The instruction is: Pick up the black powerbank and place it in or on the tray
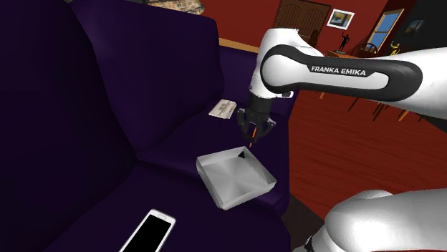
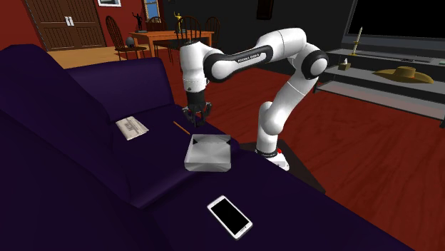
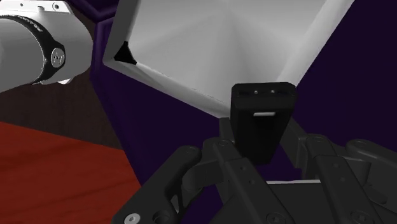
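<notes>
While clasping powerbank (image 3: 261, 121) between gripper (image 1: 251, 140) fingers, hovers just over tray (image 1: 240, 175) corner. Holds it off the tray floor, long axis along fingers, port end pointing up away from tray. Farther along sofa (image 1: 86, 107) seat, phone (image 1: 150, 233), screen up.

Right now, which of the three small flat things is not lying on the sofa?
The black powerbank: the gripper holds it in the air by the tray, while the white-framed phone and the pale striped item lie on the sofa.
</notes>
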Controlling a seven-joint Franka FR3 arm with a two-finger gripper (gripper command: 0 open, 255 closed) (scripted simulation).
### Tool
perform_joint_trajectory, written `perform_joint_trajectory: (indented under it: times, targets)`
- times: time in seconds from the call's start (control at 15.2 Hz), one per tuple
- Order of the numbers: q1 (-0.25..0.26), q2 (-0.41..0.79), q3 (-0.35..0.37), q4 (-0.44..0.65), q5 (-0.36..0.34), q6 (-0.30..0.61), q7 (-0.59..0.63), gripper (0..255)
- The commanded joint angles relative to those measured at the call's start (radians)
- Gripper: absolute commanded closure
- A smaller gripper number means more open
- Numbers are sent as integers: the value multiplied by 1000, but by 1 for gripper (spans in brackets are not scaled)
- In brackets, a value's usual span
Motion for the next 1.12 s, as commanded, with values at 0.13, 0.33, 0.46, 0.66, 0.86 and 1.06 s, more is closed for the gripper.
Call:
perform_joint_trajectory:
  times: [0.13,0.33,0.46,0.66,0.86,1.06]
  targets:
    - [24,-94,-10,-94,23,0,-8,255]
    - [26,-92,-3,-133,29,41,-8,255]
    - [27,-90,2,-158,32,68,-9,255]
    - [29,-83,10,-194,38,110,-9,255]
    - [31,-75,19,-228,44,153,-9,255]
    - [31,-74,20,-231,45,157,-9,255]
